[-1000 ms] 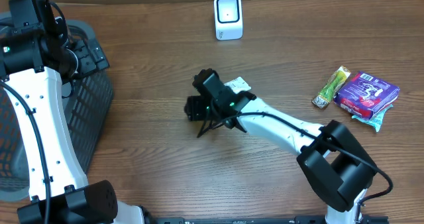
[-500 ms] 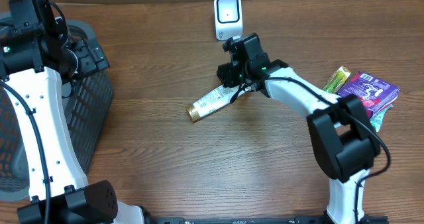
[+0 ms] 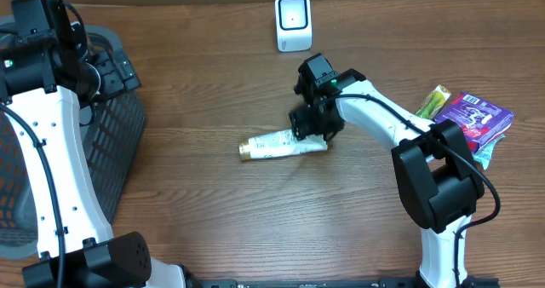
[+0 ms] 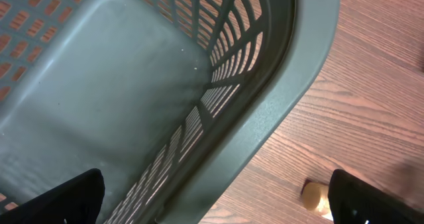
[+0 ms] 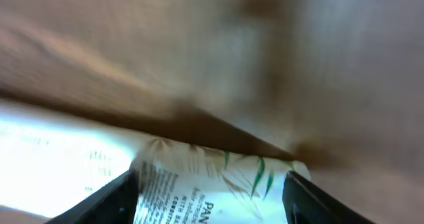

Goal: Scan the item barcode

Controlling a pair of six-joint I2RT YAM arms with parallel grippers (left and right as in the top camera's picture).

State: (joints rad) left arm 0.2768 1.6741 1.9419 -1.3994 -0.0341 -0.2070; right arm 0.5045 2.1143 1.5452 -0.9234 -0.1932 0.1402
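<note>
White tube point(image 3: 281, 142) flat on the wooden table point(image 3: 213, 220), about mid-table, gold cap point(image 3: 246, 150) toward the basket point(image 3: 119, 143), crimped end beneath the right gripper point(image 3: 310, 130). Well short of the white scanner point(image 3: 293, 21) at the far edge. Right gripper low over that crimped end, fingers point(image 5: 109, 199) apart on either side of the tube's green-leaf print; pressing it or merely flanking it, cannot tell, wrist view blurred. Left gripper point(image 3: 115, 71) above the grey basket's rim, fingers point(image 4: 63, 197) spread wide with nothing between, only basket floor and mesh wall below. Gold cap just visible beyond the basket in the left wrist view. Off to the right arm's side, well apart from the tube: green snack bar point(image 3: 426, 111) and purple packet point(image 3: 473, 118), side by side
</note>
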